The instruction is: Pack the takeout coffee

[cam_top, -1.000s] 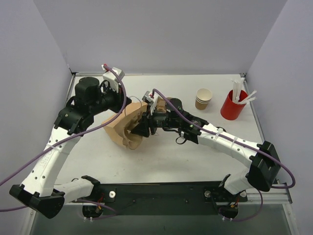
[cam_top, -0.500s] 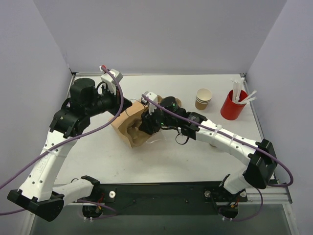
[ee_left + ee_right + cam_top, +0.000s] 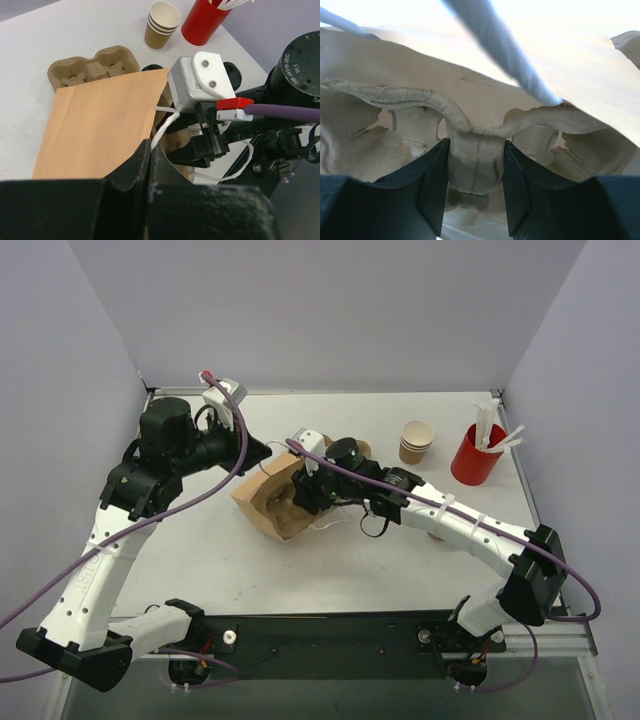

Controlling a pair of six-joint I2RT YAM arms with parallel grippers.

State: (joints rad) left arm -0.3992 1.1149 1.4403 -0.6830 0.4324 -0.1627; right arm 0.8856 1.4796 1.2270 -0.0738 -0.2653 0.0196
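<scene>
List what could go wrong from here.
The right gripper holds the pulp carrier by its centre ridge; it may snag on the white string handle crossing the mouth of the paper bag. The left gripper pinches just the bag's string handle, so a push could tear it or pull it free.

The right arm's black motor housing (image 3: 301, 67) reads "DM-J4310-2EC" and "V1.1".

White tabletop (image 3: 330, 575) within plain pale lavender-grey walls (image 3: 330, 310) on three sides, soft even light.
</scene>
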